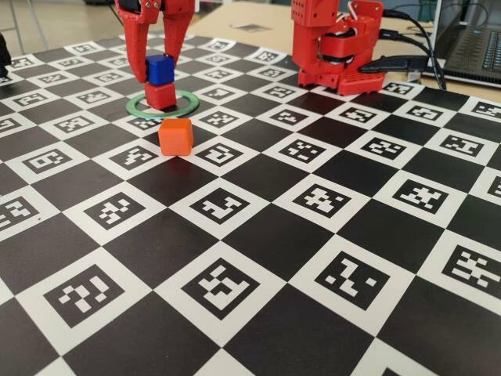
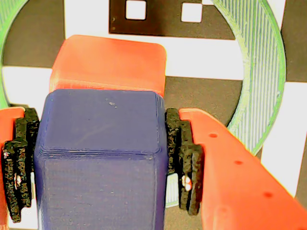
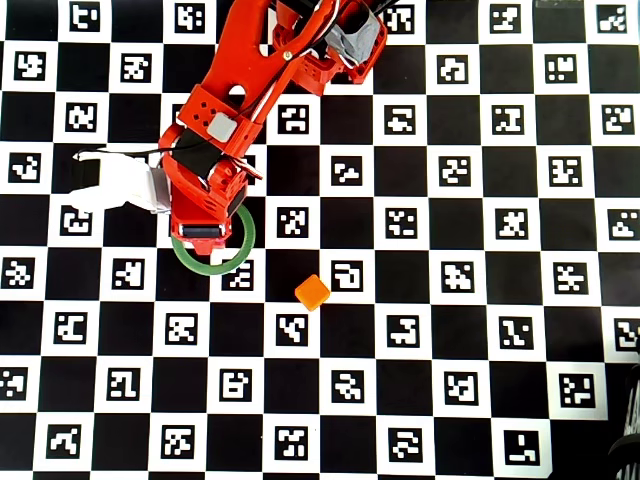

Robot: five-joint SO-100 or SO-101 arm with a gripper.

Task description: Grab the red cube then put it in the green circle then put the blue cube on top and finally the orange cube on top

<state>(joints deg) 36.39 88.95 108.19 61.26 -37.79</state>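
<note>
Currently, fingers (image 1: 159,72): clamping the blue cube (image 1: 159,70) from both sides, black pads (image 2: 184,160) pressing its faces in the wrist view.
Blue cube: sitting directly on the red cube (image 1: 161,95).
Red cube: standing inside the green circle (image 1: 188,103).
Orange cube (image 1: 175,136): lying alone, just outside the ring, nearer the fixed camera.
Writing: nothing readable; the worktop (image 1: 258,258) is showing only black-and-white checker squares with coded square markers.
Open room: wide bare checkerboard is stretching in front of the orange cube; arm base (image 1: 337,47) is standing at the far edge.
</note>
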